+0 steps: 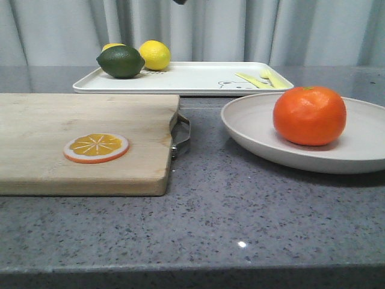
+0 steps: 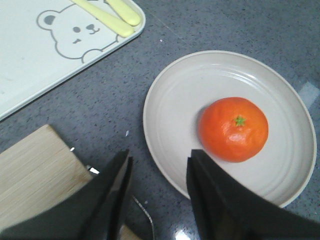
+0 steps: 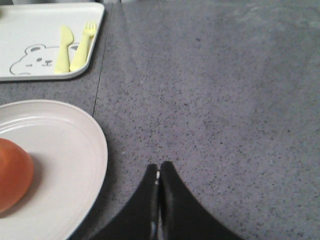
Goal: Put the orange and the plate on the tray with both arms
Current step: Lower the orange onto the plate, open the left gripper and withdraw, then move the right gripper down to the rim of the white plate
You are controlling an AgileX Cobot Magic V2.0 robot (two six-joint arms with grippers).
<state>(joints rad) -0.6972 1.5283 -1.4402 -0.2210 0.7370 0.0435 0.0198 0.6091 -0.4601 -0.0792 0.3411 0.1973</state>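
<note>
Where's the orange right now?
In the front view the orange sits on the plate at the right of the table, in front of the tray and right of the cutting board.

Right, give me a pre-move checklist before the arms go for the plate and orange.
1. Orange sits on plate: ok.
2. Left claw open, above the plate's near rim: ok.
3. Right claw open for a grasp: not ok, shut, over bare counter beside the plate.
4. Free spot on tray: ok, middle is bare between lime, lemon and cutlery.
5. Either claw touching plate: not ok, neither does.
</note>
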